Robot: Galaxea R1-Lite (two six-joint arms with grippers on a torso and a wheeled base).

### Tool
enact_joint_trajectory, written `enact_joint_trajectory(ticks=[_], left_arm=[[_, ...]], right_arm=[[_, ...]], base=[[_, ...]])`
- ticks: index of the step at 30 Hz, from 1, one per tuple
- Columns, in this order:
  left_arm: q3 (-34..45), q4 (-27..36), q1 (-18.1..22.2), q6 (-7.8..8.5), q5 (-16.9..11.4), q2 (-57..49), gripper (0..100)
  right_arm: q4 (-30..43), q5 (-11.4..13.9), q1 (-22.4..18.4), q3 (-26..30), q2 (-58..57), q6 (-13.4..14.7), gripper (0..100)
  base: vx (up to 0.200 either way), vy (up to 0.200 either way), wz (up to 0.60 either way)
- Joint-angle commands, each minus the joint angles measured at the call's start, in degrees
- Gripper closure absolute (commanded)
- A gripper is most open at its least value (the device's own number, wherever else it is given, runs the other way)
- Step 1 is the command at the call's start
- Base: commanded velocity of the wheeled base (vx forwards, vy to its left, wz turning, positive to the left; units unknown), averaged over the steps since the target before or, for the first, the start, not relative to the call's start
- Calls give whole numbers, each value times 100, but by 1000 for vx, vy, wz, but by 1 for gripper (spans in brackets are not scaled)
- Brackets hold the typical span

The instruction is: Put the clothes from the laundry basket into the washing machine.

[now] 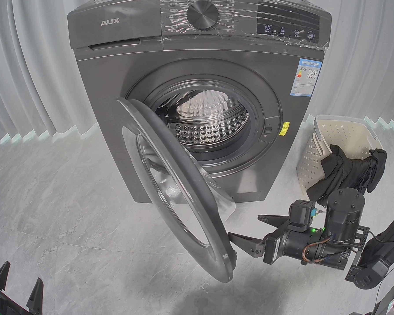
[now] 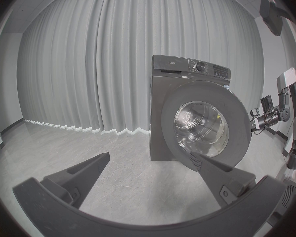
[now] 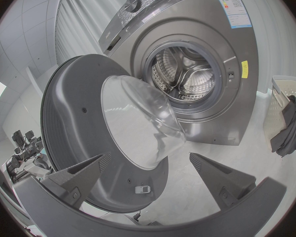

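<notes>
Left gripper [image 1: 19, 281]: at 7 o'clock in the head view, low over the floor; two dark wedge-shaped fingers stand apart with nothing between them
Right gripper [image 1: 248, 229]: at 4 o'clock, pointing toward 9 o'clock; dark tapered fingers with ribbed pads spread wide and holding nothing; the nearer fingertip is just beside the door's lower rim, and whether it touches cannot be told
Door [image 1: 184, 197]: round, swung wide open toward 7 o'clock from the machine's front; thick grey rim around a clear, glossy, bulging glass bowl
Floor [image 1: 74, 206]: smooth pale grey tile with marbled veins and a soft sheen
Clothes [image 1: 346, 171]: black, soft and crumpled; bunched over the basket's near rim and hanging down its outer wall, just behind the right arm's wrist
Laundry basket [image 1: 337, 130]: cream plastic, rounded-rectangular rim, walls pierced with small holes; stands on the floor at 3 o'clock of the machine, just beside it
Washing machine [image 1: 114, 79]: boxy dark grey front-loader, round dial on top, wrinkled clear film over the control panel
Drum [image 1: 208, 119]: shiny steel, perforated, inside the round opening
Curtain [image 1: 26, 66]: pale grey, vertical pleats, at 12 o'clock behind the machine
</notes>
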Motion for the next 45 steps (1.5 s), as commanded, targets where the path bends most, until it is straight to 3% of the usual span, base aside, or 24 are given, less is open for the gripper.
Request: enact_joint_trajectory(ticks=[1,4,7,9,16,24,34,39,45], left_arm=[[101,0,1,-4,1,-101,0],[101,0,1,5,1,-101,0],[101,-9,1,-4,1,-101,0],[101,0,1,-4,1,-101,0],[101,-9,1,-4,1,-101,0],[101,-9,1,-21,1,-101,0],[101,-9,1,-21,1,-101,0],[101,-9,1,-4,1,-101,0],[101,-9,1,-13,1,-101,0]], right_arm=[[-2,-78,50,-41,43,5,0],[16,-174,-21,-243,87,14,0],[113,-737,-337,-762,394,23,0],[113,-948,-513,-1043,658,14,0],[490,-948,-1049,-1755,1150,5,0],[376,-948,-926,-1702,1467,23,0],[341,-939,-416,-1474,1431,32,0],[130,-772,-469,-1606,1414,84,0],[227,-763,-469,-1834,1554,76,0]], base=[[0,0,0],[0,0,0],[0,0,0],[0,0,0],[0,0,0],[0,0,0],[0,0,0],[0,0,0],[0,0,0]])
